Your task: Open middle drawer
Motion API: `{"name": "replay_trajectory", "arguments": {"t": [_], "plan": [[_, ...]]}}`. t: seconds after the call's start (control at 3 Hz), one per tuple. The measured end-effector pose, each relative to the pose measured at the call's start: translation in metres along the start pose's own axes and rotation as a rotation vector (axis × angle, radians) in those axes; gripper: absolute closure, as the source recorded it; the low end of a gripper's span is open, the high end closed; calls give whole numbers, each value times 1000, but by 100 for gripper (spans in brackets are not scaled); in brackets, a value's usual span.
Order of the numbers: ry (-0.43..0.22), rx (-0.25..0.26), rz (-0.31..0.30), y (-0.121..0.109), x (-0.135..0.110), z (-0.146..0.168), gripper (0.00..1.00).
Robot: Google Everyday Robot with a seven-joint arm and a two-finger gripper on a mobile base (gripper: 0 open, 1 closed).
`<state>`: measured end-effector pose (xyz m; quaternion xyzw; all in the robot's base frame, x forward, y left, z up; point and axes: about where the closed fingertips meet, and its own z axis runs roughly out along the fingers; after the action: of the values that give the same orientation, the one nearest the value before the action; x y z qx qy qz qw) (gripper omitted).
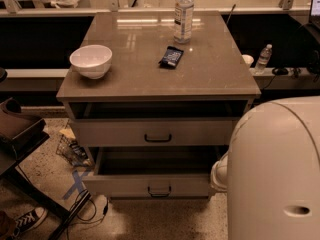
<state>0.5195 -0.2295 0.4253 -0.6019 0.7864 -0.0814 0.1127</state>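
The middle drawer is the lower of the two pale-grey fronts showing on the cabinet. It stands pulled out, its dark inside visible behind the front, with a small dark bar handle at centre. Above it, the taller-fronted drawer with the larger handle sits slightly out too. The lowest drawer is hidden. My gripper is partly hidden; the big white housing of my arm fills the lower right, with a rounded white part by the middle drawer's right end.
On the brown cabinet top are a white bowl, a clear bottle and a dark packet. A black stand is at the left, with a wire basket and cables on the floor. A small bottle stands on the right ledge.
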Motion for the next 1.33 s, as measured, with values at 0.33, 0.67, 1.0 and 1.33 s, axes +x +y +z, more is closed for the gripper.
{"name": "replay_trajectory", "arguments": {"t": [0.33,0.67,1.0,1.33], "plan": [[0,0,0,0,0,-2,100],[0,-1,-1,0,0,-2,100],[0,-1,-1,0,0,-2,100],[0,-1,-1,0,0,-2,83]]}}
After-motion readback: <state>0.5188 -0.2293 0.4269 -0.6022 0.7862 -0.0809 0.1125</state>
